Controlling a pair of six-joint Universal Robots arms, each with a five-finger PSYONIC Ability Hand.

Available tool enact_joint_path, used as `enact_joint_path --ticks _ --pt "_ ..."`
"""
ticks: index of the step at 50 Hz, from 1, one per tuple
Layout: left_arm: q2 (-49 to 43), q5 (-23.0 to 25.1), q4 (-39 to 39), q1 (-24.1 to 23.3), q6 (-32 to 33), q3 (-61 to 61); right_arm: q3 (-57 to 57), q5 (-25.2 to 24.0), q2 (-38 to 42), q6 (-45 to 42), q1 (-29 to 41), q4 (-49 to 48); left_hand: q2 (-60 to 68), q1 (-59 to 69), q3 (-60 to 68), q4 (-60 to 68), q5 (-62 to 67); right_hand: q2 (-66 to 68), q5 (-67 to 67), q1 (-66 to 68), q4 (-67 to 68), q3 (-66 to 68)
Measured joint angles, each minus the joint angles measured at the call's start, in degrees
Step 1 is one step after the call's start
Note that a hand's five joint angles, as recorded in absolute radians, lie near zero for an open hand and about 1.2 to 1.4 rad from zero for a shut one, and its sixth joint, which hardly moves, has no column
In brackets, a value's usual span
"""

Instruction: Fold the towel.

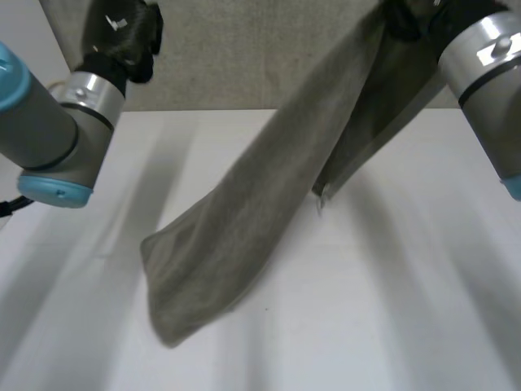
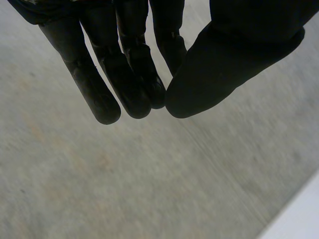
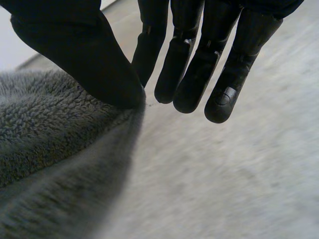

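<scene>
From my feed I see one white table (image 1: 391,326) filling the lower two thirds of the head view, and beyond its far edge, across the top of the frame, a speckled grey-beige floor (image 1: 228,57). That same floor lies under both hands in the wrist views, and in the left wrist view a corner of the table (image 2: 299,221) shows off to the thumb's side of the hand. I count one towel (image 1: 244,228), two arms and two hands. The towel is grey and fleecy. It hangs as a long slanting band from the right hand (image 1: 403,20) at the upper right of the head view down to the lower left, where its far end reaches the table. A second, shorter fold hangs behind it towards the right. The left arm (image 1: 49,122) comes in at the upper left, and its left hand (image 1: 122,32) is raised over the floor, well apart from the towel. In its wrist view that hand (image 2: 124,74) is relaxed, fingers straight and side by side, thumb close to them, holding nothing. The right arm (image 1: 488,90) sits at the upper right. In the right wrist view the fingers (image 3: 199,59) are straight, and the nearest fingertip meets the thumb's tip at the towel's edge. The towel (image 3: 45,134) lies against the thumb's outer side and touches its tip. The right hand pinches the towel's edge between thumb and fingertip.
</scene>
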Motion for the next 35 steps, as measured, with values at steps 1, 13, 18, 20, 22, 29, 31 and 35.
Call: enact_joint_path --ticks 1,13,18,20,22,29,31,35 --pt "0.00 0.00 0.00 0.00 0.00 0.00 0.00 0.00 0.00 0.00 0.00 0.00 0.00 0.00 0.00 0.00 0.00 0.00 0.00 0.00 0.00 0.00" --pt "1.75 2.75 0.34 -0.92 -6.11 -10.07 5.71 -0.04 -1.92 0.02 6.78 4.09 -32.07 -30.87 -31.90 -32.07 -31.14 0.00 0.05 0.00 0.01 0.00" --pt "-4.58 7.95 -0.21 -1.89 -6.48 -9.78 9.85 -3.09 -7.03 -0.17 8.96 8.19 -51.68 -49.25 -51.56 -51.71 -50.85 0.00 0.05 0.00 0.01 0.00" --pt "-6.11 9.50 -0.39 -2.04 -6.72 -9.10 10.90 -4.26 -8.68 -0.19 9.15 9.40 -55.19 -53.01 -55.08 -55.22 -54.32 0.01 0.05 0.00 0.01 0.00" --pt "-7.80 11.55 -0.80 -2.17 -7.35 -8.05 12.24 -5.87 -10.82 -0.19 9.24 11.00 -56.07 -53.28 -55.90 -55.99 -55.10 0.01 0.05 0.00 0.01 0.00" --pt "-12.53 23.57 -4.85 -2.34 -15.77 -3.22 17.38 -10.01 -18.44 -0.19 8.72 14.42 -56.59 -53.96 -56.38 -56.47 -55.58 0.00 0.06 0.00 0.01 0.00" --pt "-13.69 27.30 -5.85 -2.46 -18.44 -2.29 18.81 -10.45 -20.27 -0.18 8.56 14.65 -56.58 -53.95 -56.38 -56.47 -55.57 0.00 0.06 0.00 0.01 0.00" --pt "-15.93 33.33 -7.19 -2.89 -22.00 -1.33 21.11 -10.77 -23.09 -0.18 8.36 14.71 -54.30 -51.92 -54.26 -54.26 -53.39 0.01 0.06 0.00 0.01 0.00"
